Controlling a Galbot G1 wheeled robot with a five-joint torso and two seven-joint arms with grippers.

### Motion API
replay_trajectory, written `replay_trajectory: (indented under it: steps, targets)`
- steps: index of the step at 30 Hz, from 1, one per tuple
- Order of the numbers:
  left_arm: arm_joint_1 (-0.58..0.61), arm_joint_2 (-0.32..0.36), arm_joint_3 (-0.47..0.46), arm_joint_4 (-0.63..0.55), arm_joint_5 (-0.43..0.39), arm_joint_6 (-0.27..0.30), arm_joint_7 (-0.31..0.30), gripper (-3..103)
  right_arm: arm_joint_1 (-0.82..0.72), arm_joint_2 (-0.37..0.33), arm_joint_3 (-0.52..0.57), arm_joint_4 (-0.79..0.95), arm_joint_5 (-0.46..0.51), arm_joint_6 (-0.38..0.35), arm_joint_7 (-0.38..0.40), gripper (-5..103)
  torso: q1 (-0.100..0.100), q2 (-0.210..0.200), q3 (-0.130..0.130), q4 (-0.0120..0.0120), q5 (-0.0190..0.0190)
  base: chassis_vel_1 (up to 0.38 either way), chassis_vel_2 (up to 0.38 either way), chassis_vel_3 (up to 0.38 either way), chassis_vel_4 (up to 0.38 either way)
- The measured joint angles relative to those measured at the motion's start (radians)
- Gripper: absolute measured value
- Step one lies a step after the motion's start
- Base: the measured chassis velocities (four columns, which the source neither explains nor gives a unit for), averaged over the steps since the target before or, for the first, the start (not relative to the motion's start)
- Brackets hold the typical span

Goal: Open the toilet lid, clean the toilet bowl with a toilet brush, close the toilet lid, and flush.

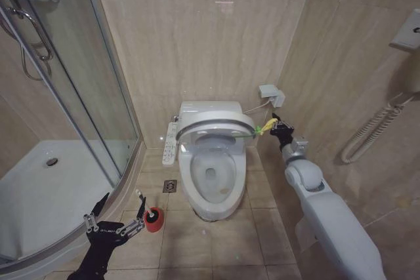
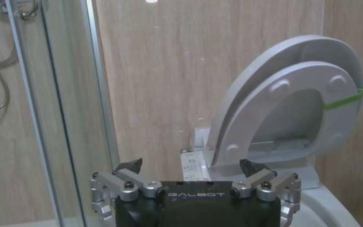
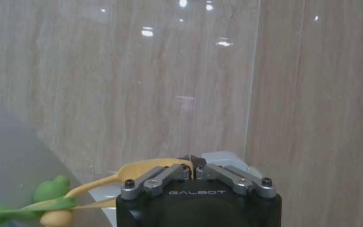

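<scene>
The white toilet lid (image 1: pixel 211 111) is raised, tilted only partway up, and the ring seat (image 2: pixel 276 99) is up with it. The toilet bowl (image 1: pixel 209 196) lies open below. My right gripper (image 1: pixel 276 126) is at the lid's right edge, shut on the yellow-green band (image 1: pixel 264 127) tied there; the right wrist view shows the band (image 3: pixel 99 182) running into the closed right gripper (image 3: pixel 194 166). The toilet brush (image 1: pixel 140 197) stands in its red holder cup (image 1: pixel 155 220) on the floor left of the bowl. Just left of it my left gripper (image 1: pixel 120 213) is open and empty, as the left gripper (image 2: pixel 189 166) also appears in its own wrist view.
A glass shower enclosure (image 1: pixel 65 129) with a curved sill fills the left side. A floor drain (image 1: pixel 170 186) lies between the shower and the toilet. The button panel (image 1: pixel 170 143) runs along the bowl's left side. A wall socket (image 1: pixel 271 93) and a coiled cord (image 1: pixel 374 129) are on the right wall.
</scene>
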Motion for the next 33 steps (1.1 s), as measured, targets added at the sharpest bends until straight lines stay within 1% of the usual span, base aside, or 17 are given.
replay_trajectory:
  steps: [5, 8, 14, 22, 31, 33]
  targets:
    - [0.0, 0.0, 0.0, 0.0, 0.0, 0.0, 0.0, 100, 0.056, 0.012, -0.035, -0.041, 0.002, -0.009, 0.013, 2, 0.0, 0.0, 0.0, 0.0, -0.0001, 0.0, 0.0, 0.0, 0.0]
    - [0.0, 0.0, 0.0, 0.0, 0.0, 0.0, 0.0, 100, 0.12, 0.025, -0.074, -0.094, 0.002, -0.013, 0.026, 2, 0.0, 0.0, 0.0, 0.0001, -0.0001, 0.0, 0.0, 0.0, 0.0]
    - [0.0, 0.0, 0.0, 0.0, 0.0, 0.0, 0.0, 100, 0.186, 0.023, -0.099, -0.167, 0.003, -0.004, 0.024, 2, 0.0, 0.0, 0.0, 0.0007, 0.0, 0.0, 0.0, 0.0, 0.0]
    - [0.0, 0.0, 0.0, 0.0, 0.0, 0.0, 0.0, 100, 0.265, 0.006, -0.128, -0.253, 0.007, 0.013, 0.014, 2, 0.0, 0.0, 0.0, 0.0006, 0.0, 0.0, 0.0, 0.0, 0.0]
    - [0.0, 0.0, 0.0, 0.0, 0.0, 0.0, 0.0, 100, 0.373, 0.021, -0.164, -0.339, 0.007, 0.013, 0.018, 2, 0.0, 0.0, 0.0, 0.0, 0.0002, 0.0, 0.0, 0.0, 0.0]
    - [0.0, 0.0, 0.0, 0.0, 0.0, 0.0, 0.0, 100, 0.391, 0.025, -0.169, -0.354, 0.006, 0.015, 0.018, 2, 0.0, 0.0, 0.0, 0.0002, 0.0, 0.0, 0.0, 0.0, 0.0]
